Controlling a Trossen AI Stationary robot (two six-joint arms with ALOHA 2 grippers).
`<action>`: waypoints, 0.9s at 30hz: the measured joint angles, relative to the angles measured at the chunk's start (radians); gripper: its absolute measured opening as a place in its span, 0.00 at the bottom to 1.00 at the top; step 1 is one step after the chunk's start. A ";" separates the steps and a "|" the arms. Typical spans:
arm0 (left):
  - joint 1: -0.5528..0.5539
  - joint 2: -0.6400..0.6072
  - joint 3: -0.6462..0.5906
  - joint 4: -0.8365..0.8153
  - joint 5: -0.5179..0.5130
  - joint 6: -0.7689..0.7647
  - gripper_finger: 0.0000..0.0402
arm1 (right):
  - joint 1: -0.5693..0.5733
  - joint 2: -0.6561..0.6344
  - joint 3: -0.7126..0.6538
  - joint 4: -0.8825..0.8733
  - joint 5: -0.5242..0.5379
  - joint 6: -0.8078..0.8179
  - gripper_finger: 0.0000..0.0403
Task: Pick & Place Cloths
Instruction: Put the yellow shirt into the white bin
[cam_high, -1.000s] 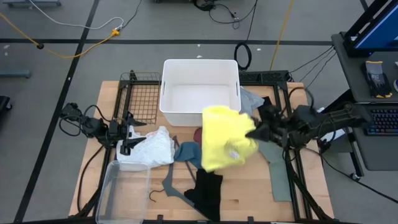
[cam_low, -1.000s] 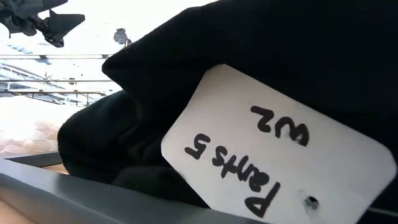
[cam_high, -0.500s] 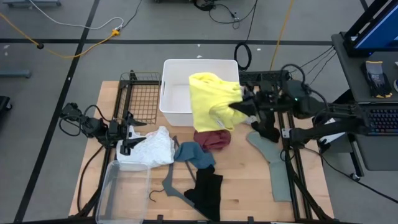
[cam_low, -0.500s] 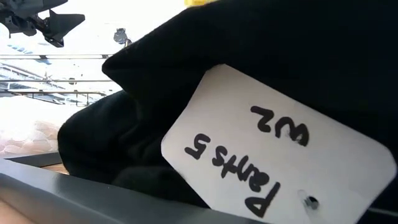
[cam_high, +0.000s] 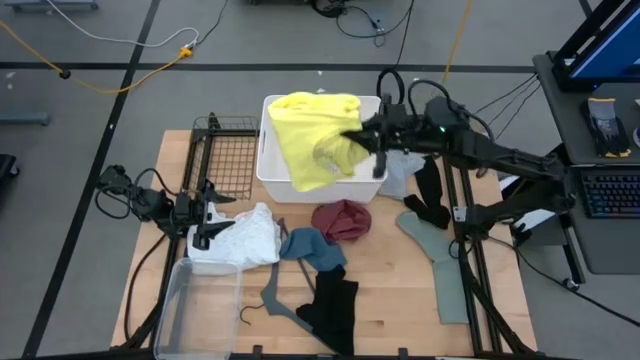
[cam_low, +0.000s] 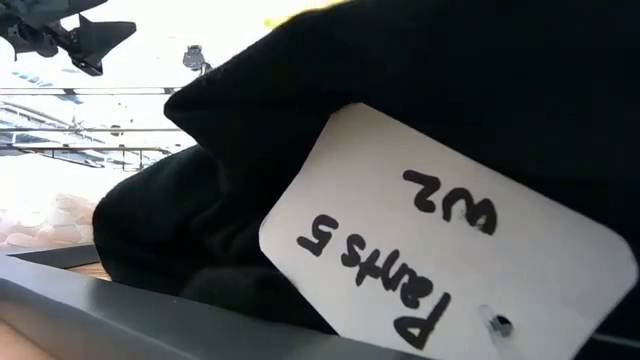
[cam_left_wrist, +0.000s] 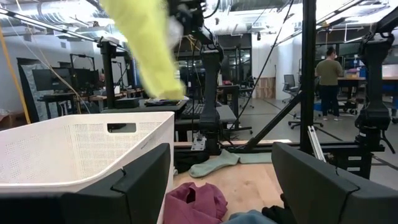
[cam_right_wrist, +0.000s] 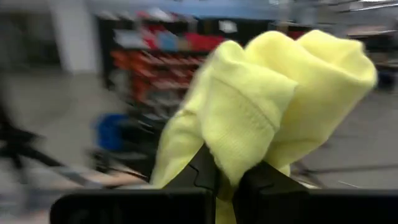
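We look down on a wooden bench (cam_high: 400, 300) standing on a grey floor crossed by cables. At its left the left end effector (cam_high: 207, 222) waits with its fingers spread wide and nothing between them, just beside the white cloth (cam_high: 245, 238). A clear bin (cam_high: 172, 310) sits at the near left corner. Moving right we find the teal cloth (cam_high: 310, 247), a grey hanger (cam_high: 268, 295), the black cloth (cam_high: 333, 305) and the maroon cloth (cam_high: 342, 220). The white basket (cam_high: 272, 172) stands at the far edge. Over it the right end effector (cam_high: 362, 137) is clamped on the yellow cloth (cam_high: 310, 135), which hangs above the basket and over its front rim. Further right lie a pale grey cloth (cam_high: 398, 178) and the sage cloth (cam_high: 440, 262).

In the room behind, a person (cam_left_wrist: 328, 78) stands among desks and racks.

The low view is almost filled by black fabric and a white tag (cam_low: 440, 235) reading "Pants 5", so the bench is hidden there. The right wrist view is blurred beyond the yellow cloth.
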 joint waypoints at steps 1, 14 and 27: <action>0.000 0.000 0.000 0.000 0.000 -0.005 0.70 | -0.018 0.009 0.008 -0.019 0.023 -0.036 0.03; 0.000 0.000 0.000 0.000 0.001 -0.025 0.70 | -0.210 0.114 0.023 -0.145 0.101 -0.426 0.02; 0.000 0.000 0.000 0.002 0.001 -0.025 0.70 | -0.233 0.307 0.022 -0.313 0.095 -0.523 0.02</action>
